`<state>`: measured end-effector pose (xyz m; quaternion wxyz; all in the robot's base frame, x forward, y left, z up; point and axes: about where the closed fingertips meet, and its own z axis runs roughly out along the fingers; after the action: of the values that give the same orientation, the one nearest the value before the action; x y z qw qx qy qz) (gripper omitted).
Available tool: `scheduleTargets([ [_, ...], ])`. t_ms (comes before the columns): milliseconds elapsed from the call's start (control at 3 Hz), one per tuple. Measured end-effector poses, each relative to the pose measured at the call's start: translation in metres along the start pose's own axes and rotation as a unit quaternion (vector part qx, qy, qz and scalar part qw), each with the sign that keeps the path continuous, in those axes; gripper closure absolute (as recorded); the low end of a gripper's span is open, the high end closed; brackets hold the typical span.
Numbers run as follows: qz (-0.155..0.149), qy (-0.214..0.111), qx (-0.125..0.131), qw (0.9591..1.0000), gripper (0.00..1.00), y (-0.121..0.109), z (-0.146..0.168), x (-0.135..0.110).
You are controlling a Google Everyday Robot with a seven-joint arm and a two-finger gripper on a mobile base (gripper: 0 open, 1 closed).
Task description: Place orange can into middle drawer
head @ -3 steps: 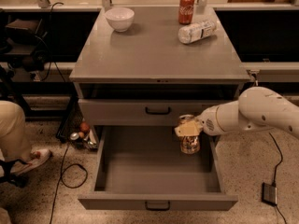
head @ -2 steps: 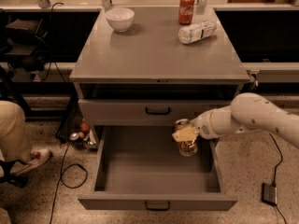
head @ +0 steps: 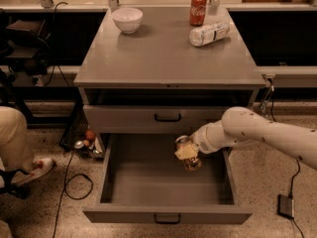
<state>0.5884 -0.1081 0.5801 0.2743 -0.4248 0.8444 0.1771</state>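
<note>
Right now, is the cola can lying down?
No, the cola can stands upright on the cabinet; the gripper holds the orange can over the open drawer.

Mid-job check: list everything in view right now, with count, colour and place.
orange can: one, golden-orange, tilted, held above the open drawer's floor
open drawer: one, grey, pulled out, lowest in view
closed drawer: one, grey, just above the open one
cabinet: one, grey, centre
bowl: one, white, cabinet top, back left
red cola can: one, upright, cabinet top, back right
plastic bottle: one, clear, on its side in front of the cola can
cables: black, floor, left
black box: one, floor, right
person's leg: tan trousers, pale shoe, left edge
arm: one, white, reaching in from the right
hand: one, over the open drawer, shut on the orange can
</note>
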Motion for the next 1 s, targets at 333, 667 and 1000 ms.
scheduleTargets([
  [333, -0.020, 0.041, 0.006, 0.9989, 1.00, 0.009, 0.039, 0.025],
  [667, -0.021, 0.074, 0.006, 0.9970, 1.00, 0.021, 0.073, 0.049],
  [1000, -0.020, 0.093, 0.001, 0.9955, 1.00, 0.030, 0.097, 0.062],
])
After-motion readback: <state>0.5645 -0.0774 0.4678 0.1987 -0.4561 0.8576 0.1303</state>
